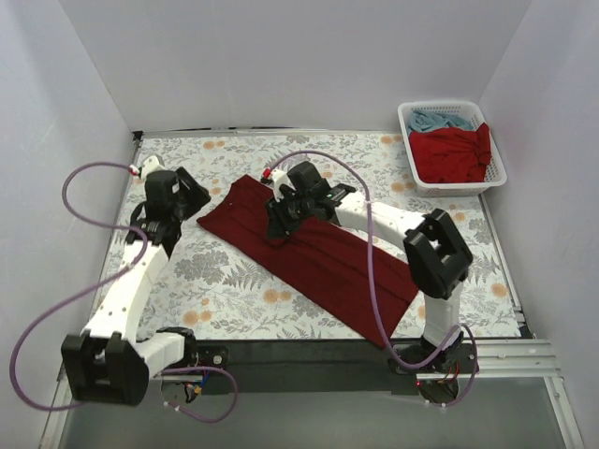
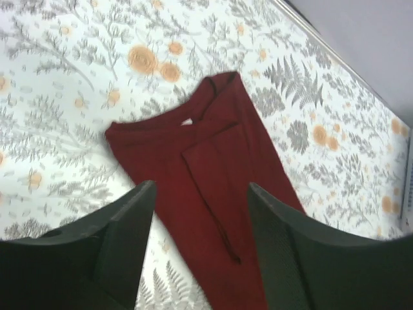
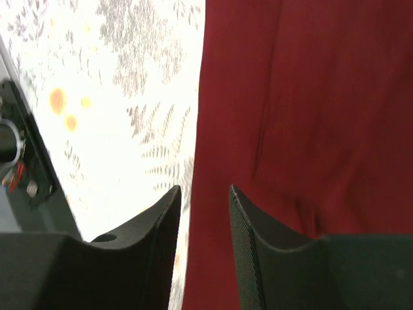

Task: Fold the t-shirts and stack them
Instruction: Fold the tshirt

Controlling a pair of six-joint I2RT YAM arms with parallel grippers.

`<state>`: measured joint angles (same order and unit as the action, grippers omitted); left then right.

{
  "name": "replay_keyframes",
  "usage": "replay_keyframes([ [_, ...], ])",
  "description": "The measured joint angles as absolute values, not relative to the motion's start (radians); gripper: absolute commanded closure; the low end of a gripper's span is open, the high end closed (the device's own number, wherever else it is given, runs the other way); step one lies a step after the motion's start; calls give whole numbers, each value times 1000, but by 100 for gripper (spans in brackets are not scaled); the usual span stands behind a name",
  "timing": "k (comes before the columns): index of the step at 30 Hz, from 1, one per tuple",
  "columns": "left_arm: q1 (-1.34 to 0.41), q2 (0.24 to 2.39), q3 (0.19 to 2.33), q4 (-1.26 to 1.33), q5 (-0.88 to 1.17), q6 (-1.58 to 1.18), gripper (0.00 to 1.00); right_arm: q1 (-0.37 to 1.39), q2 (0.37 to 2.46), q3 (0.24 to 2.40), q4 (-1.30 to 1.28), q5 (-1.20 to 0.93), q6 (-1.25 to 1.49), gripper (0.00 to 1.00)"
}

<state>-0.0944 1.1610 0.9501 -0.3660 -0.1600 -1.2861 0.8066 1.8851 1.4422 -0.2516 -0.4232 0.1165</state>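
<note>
The left claw [image 2: 201,185] hangs open and empty over the collar end of the maroon shirt [image 1: 328,267], a folded strip on the tabletop [image 1: 234,290], while the right claw [image 3: 205,188], grip unclear, sits at its edge, where a snag could pull the fold open.

The shirt [image 1: 318,257] is lying on the cloth [image 1: 215,281], its edge running under the right gripper [image 3: 204,190] and its end lying ahead of the left gripper [image 2: 201,187]. The basket [image 1: 449,187] is sitting well behind and right of both, holding a second shirt [image 1: 454,154] with a third shirt [image 1: 440,120] behind it.
</note>
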Motion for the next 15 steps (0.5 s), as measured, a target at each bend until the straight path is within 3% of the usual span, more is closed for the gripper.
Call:
replay_keyframes([
  [4,-98,999,777,-348,-118,-1268,34,807,2058,1562,-181,-490,123,58],
  [15,-108,1048,626,-304,-20,-1218,29,788,2337,1739,-87,-515,155,58],
])
